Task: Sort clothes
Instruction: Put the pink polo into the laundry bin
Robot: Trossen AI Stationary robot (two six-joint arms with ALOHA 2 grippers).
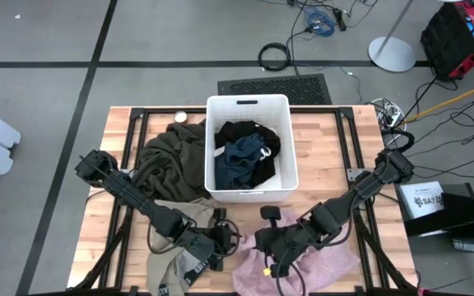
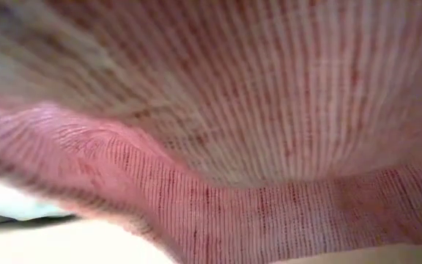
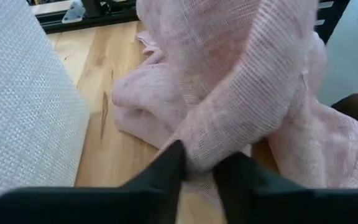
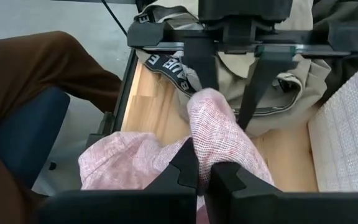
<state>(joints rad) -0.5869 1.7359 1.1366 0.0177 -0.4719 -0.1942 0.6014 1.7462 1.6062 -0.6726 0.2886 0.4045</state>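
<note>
The pale pink garment (image 1: pixel 323 261) lies bunched at the table's near edge, right of centre, and fills the low view (image 2: pixel 218 147). My left gripper (image 1: pixel 225 238) and my right gripper (image 1: pixel 263 251) meet at its left end, the right shut on it, the left still closing. Under the left arm lies the beige garment (image 1: pixel 171 271), its lettered waistband (image 4: pixel 166 65) showing. The dark olive garment (image 1: pixel 167 160) is heaped left of the white bin (image 1: pixel 249 100). Black (image 1: pixel 245 131) and navy-teal (image 1: pixel 241 158) clothes lie inside the bin. My left gripper (image 3: pixel 199 171) is closing on a raised, bunched fold of the pink garment (image 3: pixel 201 149) between its two fingers. The fingers come slanting down from the table's left. The fold stands clear of the wood, and the cloth beyond it lies on the table. My right gripper (image 4: pixel 202 174) pinches the same pink band (image 4: pixel 201 146) between its two fingers, a short way from the left gripper's fingers (image 4: pixel 201 68), slanting down from the right. The band between the two grippers is lifted. The garment's bulk (image 4: pixel 129 162) rests on the table.
The bin's wall (image 3: pixel 23 112) stands close on the far side of both grippers. A small round object (image 1: pixel 182 117) sits at the far left near the olive heap. A seated person's brown-trousered leg (image 4: pixel 36 68) is just off the table's near edge. Bare wood (image 1: pixel 336 156) lies right of the bin.
</note>
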